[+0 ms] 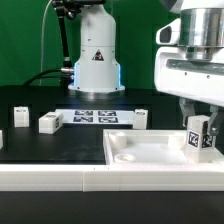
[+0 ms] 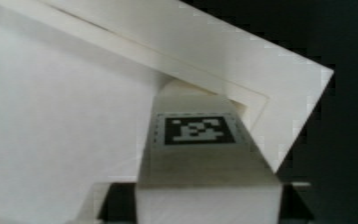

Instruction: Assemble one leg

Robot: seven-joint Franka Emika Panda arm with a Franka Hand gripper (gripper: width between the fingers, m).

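Observation:
My gripper (image 1: 200, 128) is shut on a white leg (image 1: 199, 137) with a fiducial tag, held upright over the front right corner of the large white square panel (image 1: 140, 150). In the wrist view the leg (image 2: 202, 150) runs out from between my fingers (image 2: 119, 203), its tagged end close to the panel's raised-rim corner (image 2: 229, 85). I cannot tell whether the leg's end touches the panel. Other loose legs lie on the table: one (image 1: 50, 121) at the exterior view's left, another (image 1: 20, 116) further left, another (image 1: 143, 119) behind the panel.
The marker board (image 1: 96, 116) lies flat at the back centre. The robot's white base (image 1: 97, 60) stands behind it. A white ledge (image 1: 60, 170) runs along the table's front edge. A white piece (image 1: 2, 140) sits at the far left edge.

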